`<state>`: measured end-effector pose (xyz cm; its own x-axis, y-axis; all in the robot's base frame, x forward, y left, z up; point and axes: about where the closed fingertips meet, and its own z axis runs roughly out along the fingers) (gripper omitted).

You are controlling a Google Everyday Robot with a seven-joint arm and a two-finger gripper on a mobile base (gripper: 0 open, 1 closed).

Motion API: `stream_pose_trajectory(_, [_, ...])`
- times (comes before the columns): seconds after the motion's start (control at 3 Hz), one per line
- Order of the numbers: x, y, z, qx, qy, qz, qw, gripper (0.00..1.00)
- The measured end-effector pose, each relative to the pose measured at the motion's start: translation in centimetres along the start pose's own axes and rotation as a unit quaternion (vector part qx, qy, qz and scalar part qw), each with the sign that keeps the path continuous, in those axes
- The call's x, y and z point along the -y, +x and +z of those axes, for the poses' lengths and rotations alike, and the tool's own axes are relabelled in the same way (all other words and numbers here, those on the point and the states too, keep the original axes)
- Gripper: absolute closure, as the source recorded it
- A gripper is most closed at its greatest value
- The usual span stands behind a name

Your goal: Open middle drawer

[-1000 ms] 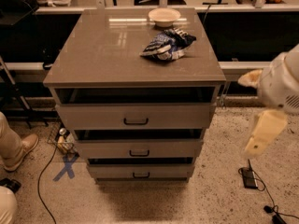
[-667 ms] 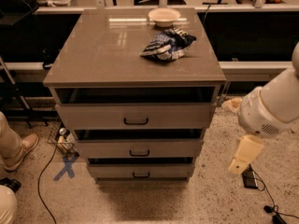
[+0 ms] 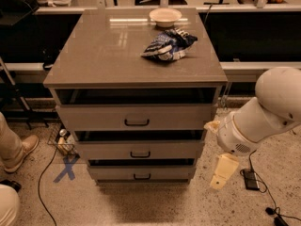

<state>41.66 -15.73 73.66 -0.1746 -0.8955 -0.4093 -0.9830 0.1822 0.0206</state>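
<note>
The grey-beige cabinet (image 3: 136, 55) has three drawers stacked at its front. The middle drawer (image 3: 140, 149) has a flat front and a small black bar handle (image 3: 140, 154), and it sits shut. The top drawer (image 3: 136, 117) is above it and the bottom drawer (image 3: 141, 172) below. My gripper (image 3: 222, 171) hangs at the lower right, to the right of the cabinet's front corner, about level with the bottom drawer and apart from the middle drawer's handle. My white arm (image 3: 263, 112) reaches in from the right edge.
A white bowl (image 3: 165, 16) and a blue-and-white bag (image 3: 168, 45) lie on the cabinet top. A person's legs and shoe (image 3: 16, 149) are at the left. Cables and a black box (image 3: 249, 179) lie on the floor at the right. A blue X (image 3: 66, 167) marks the floor.
My arm and gripper have moved left and down, from the right edge toward the cabinet's front right corner. The drawers have not moved.
</note>
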Motion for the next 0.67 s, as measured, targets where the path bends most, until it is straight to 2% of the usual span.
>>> stream_pose_trajectory(0.33, [1.6, 1.4, 2.5, -0.031, 0.011, 0.002, 0.9994, 0.0])
stream_pose_trajectory(0.67, [5.3, 3.8, 6.7, -0.053, 0.038, -0.009, 0.9978, 0.0])
